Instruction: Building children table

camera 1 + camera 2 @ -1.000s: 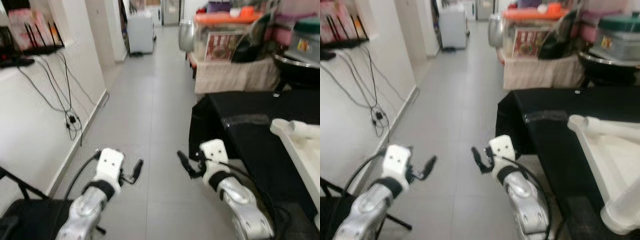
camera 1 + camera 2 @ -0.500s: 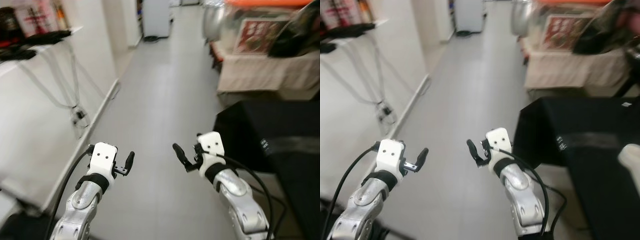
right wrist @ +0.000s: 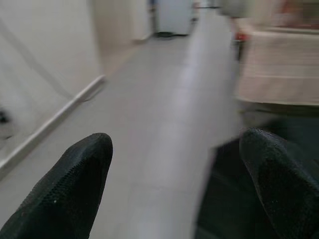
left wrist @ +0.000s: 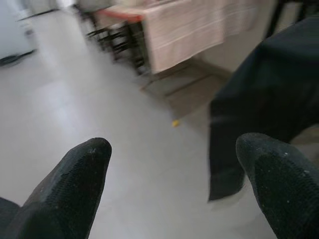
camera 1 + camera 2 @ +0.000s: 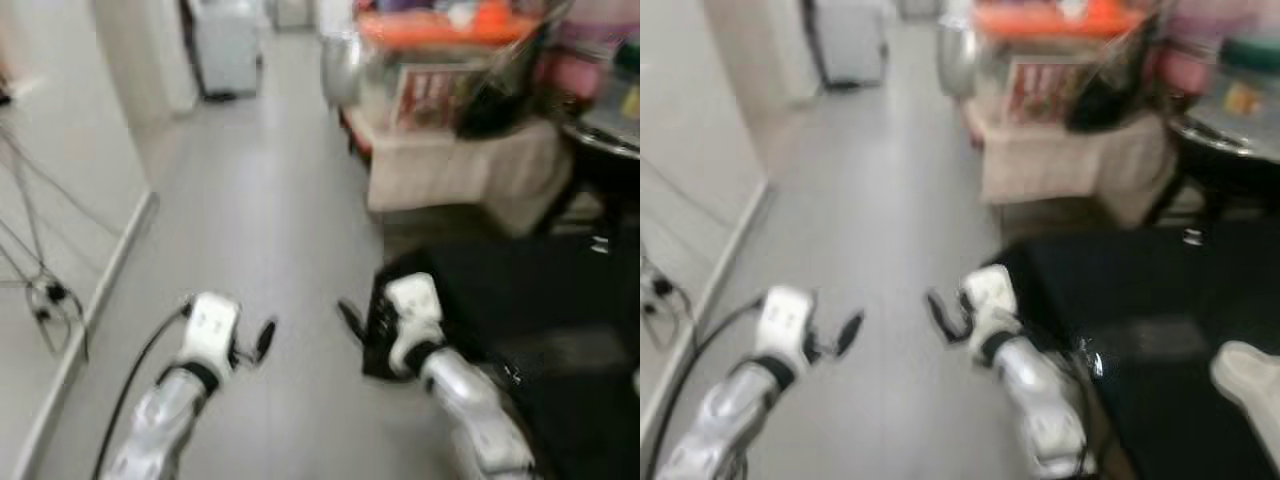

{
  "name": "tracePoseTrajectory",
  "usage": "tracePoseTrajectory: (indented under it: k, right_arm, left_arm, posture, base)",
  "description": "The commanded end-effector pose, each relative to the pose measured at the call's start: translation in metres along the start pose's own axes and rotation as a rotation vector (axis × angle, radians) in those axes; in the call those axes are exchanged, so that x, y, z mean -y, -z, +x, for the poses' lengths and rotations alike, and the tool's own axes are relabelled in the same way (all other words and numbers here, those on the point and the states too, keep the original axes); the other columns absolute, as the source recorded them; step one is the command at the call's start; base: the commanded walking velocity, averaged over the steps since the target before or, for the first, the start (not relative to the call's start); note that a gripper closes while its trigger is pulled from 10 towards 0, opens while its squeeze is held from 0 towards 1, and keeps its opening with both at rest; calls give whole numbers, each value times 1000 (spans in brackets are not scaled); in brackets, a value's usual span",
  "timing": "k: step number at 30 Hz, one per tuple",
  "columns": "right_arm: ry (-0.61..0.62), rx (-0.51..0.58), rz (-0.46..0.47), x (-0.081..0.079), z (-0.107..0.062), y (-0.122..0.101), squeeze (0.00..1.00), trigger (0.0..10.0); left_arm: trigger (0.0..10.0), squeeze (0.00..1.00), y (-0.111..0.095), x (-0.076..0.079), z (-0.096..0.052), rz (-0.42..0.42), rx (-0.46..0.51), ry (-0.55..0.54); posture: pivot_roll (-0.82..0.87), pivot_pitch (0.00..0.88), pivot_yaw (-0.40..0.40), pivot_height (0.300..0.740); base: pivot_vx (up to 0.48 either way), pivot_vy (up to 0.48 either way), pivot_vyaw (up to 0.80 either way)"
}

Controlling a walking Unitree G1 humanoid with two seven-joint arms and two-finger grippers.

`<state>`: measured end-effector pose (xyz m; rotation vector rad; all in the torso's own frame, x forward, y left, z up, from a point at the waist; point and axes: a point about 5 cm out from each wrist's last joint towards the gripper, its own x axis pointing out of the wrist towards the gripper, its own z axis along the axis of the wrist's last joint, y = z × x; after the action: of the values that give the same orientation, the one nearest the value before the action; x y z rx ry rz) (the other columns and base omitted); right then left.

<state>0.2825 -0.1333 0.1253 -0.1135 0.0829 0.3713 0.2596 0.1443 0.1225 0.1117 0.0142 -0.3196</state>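
left gripper (image 5: 262,343) hangs over the grey floor (image 5: 270,220) with fingers spread, holding nothing. right gripper (image 5: 352,322) is spread and empty too, just beside the black-draped worktop (image 5: 520,300). a white table part (image 5: 1250,380) lies on its right edge, pretty blurry

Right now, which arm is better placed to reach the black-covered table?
Probably the right. The right gripper hangs beside the black-covered table, which lies on the robot's right; the left gripper is over bare floor, farther away. Both jaws are open and empty.
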Motion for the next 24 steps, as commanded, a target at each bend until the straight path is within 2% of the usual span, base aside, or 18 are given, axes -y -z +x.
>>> tracePoseTrajectory:
  k: [1, 24]
  right_arm:
    - [8, 11, 7, 3, -1, -1, 0, 10000]
    - [10, 26, 18, 6, 0, -4, 0, 10000]
  left_arm:
    - [10000, 0, -2, 4, 1, -8, 11, 22]
    - [10000, 0, -6, 2, 6, 10, 36, 18]
  posture:
    - [-42, 0, 0, 740]
    - [-45, 0, 1, 740]
  base:
    - [0, 0, -800]
    - [0, 0, -800]
